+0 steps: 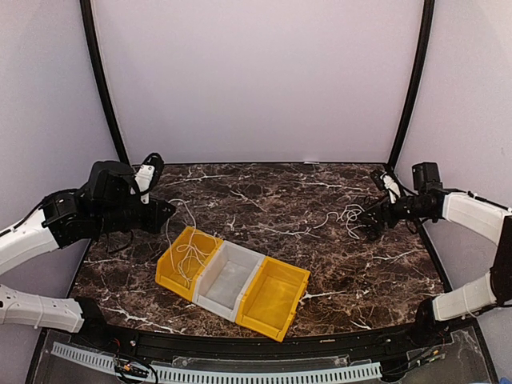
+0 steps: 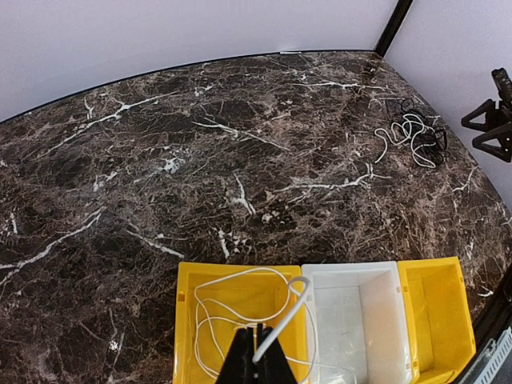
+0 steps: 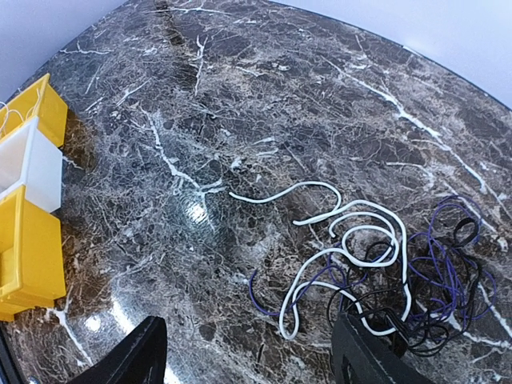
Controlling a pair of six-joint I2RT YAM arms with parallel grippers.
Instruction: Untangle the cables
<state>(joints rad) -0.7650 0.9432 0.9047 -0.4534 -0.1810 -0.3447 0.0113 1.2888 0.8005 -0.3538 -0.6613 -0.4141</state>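
Right now I am pinching a white cable point(image 2: 282, 318) in my left tool point(image 2: 258, 354), the jaws pressed together on the cord. It is hanging directly above the yellow bin point(image 2: 182, 320) at the left end of the row, and most of the cable's loops are lying inside that bin.

My right tool point(image 3: 246, 358) is hovering, spread wide and holding nothing, over the rest of the cables point(image 3: 376, 272). They are sitting as a loose tangle on the right side of the table point(image 3: 240, 96), well apart from the bins. In that heap a thick white cord point(image 3: 352, 214) is winding over thin black strands point(image 3: 384, 310) and purple strands point(image 3: 448, 264).

I am judging all of it to be light and limp. Lifting one cord will probably drag its neighbours along, and the thin strands may slip from a loose pinch. I am looking at the white cord's free end, which is trailing out to the left of the heap and touching nothing else, as the best place to take hold.
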